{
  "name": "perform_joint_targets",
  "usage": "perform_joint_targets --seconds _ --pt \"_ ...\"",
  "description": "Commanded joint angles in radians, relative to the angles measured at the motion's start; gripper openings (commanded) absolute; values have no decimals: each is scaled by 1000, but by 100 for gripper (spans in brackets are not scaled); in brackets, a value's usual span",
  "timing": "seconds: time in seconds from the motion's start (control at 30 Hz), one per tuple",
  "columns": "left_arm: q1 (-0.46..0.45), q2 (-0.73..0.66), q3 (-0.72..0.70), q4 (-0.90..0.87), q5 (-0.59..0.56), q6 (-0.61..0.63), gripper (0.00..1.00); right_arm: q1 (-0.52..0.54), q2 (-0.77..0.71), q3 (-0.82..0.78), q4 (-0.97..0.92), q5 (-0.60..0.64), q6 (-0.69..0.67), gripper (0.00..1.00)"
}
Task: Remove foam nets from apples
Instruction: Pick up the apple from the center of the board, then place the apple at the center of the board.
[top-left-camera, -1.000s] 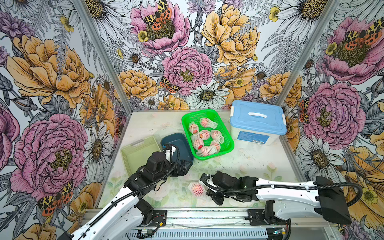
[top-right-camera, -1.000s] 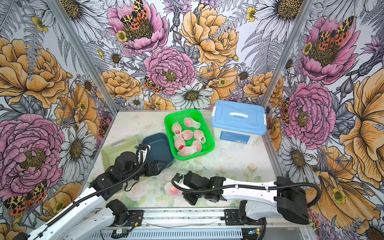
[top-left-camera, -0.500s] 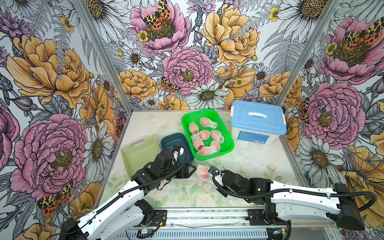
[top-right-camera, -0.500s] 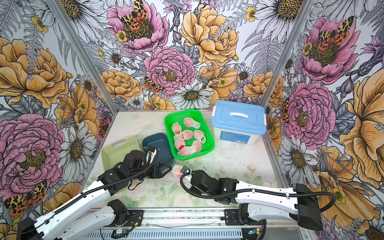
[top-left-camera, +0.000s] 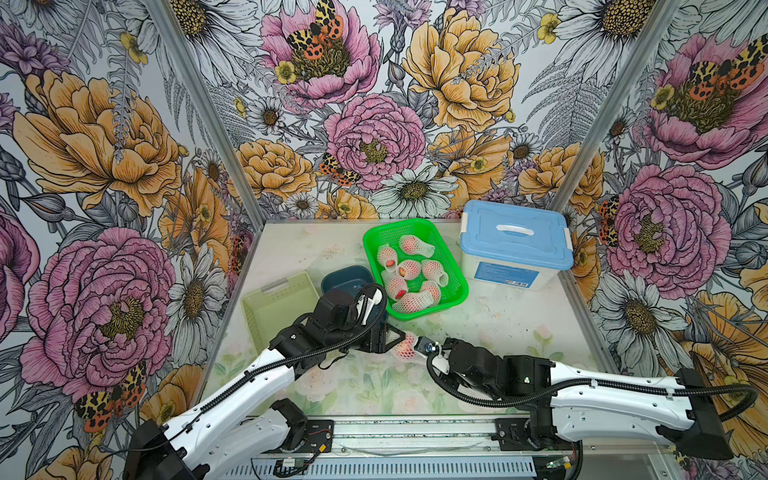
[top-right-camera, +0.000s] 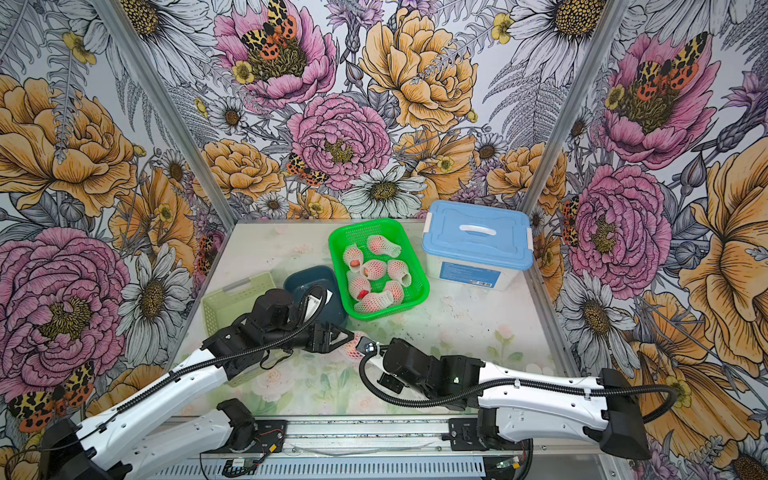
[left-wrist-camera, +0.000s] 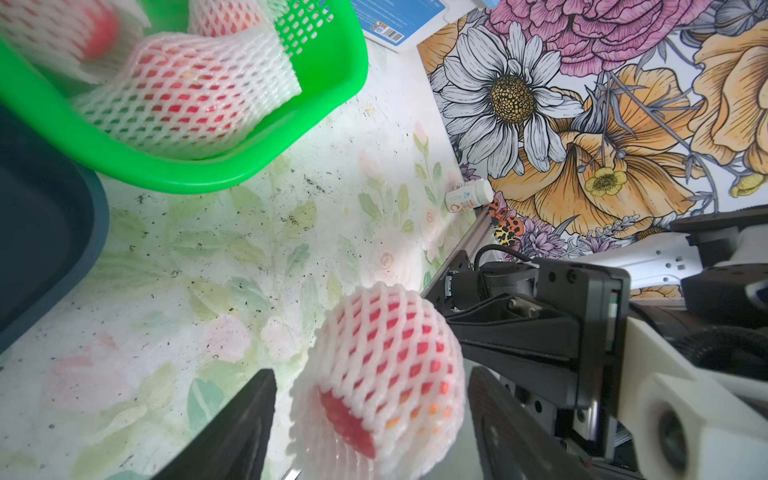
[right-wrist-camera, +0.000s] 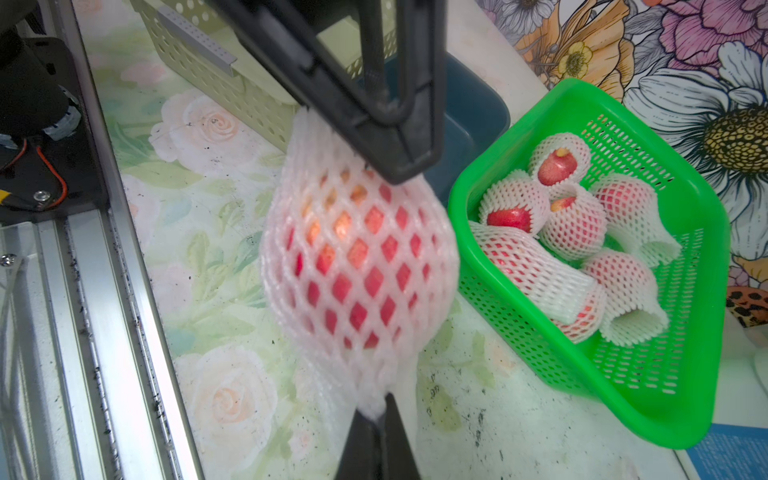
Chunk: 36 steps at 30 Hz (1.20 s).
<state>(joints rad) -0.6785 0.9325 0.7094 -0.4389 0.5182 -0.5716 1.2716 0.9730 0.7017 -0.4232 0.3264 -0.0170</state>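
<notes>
One apple (top-left-camera: 404, 349) in a white foam net (right-wrist-camera: 357, 266) hangs between my two grippers, well above the table in front of the green basket (top-left-camera: 424, 314). My right gripper (right-wrist-camera: 380, 401) is shut on the bunched end of the net. At the net's open end, where red skin shows, my left gripper (left-wrist-camera: 372, 376) has closed in on the netted apple from both sides. Both top views show the two grippers (top-right-camera: 347, 337) (top-right-camera: 366, 345) meeting there. Several more netted apples (top-left-camera: 409, 269) lie in the basket.
A dark teal tub (top-left-camera: 345, 277) and a pale green crate (top-left-camera: 278, 303) stand left of the basket. A blue-lidded box (top-left-camera: 515, 241) is at the back right. A small white bottle (left-wrist-camera: 469, 197) lies by the right wall. The metal rail (top-left-camera: 415, 432) runs along the front.
My right gripper lifted the netted apple off the front of the table and carried it toward the basket. My left gripper swung over to it and narrowed its jaws around it.
</notes>
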Motion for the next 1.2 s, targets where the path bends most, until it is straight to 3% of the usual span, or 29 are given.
perform_joint_targets --seconds 0.0,0.13,0.47,0.67,0.73,0.93,1.07,1.17 --pt "2 -11 34 25 46 36 69 5 -44 23 -5 47 -76 0" --pt "5 -14 41 23 52 47 61 5 -68 20 -5 116 -115 0" --pt "-15 -11 39 67 106 39 21 -11 -120 18 -2 205 -178 0" --pt "-16 -20 36 85 102 36 9 -18 -106 38 1 271 -193 0" --pt "-16 -27 31 98 92 31 5 -25 -104 48 3 260 -174 11" --pt "-15 -53 -18 206 55 -23 0 -57 -136 49 11 254 -37 63" --pt "-14 -80 -60 291 -1 -58 0 -105 -190 61 9 145 113 99" --pt "-12 -106 -110 406 -45 -117 0 -130 -204 93 8 95 216 100"
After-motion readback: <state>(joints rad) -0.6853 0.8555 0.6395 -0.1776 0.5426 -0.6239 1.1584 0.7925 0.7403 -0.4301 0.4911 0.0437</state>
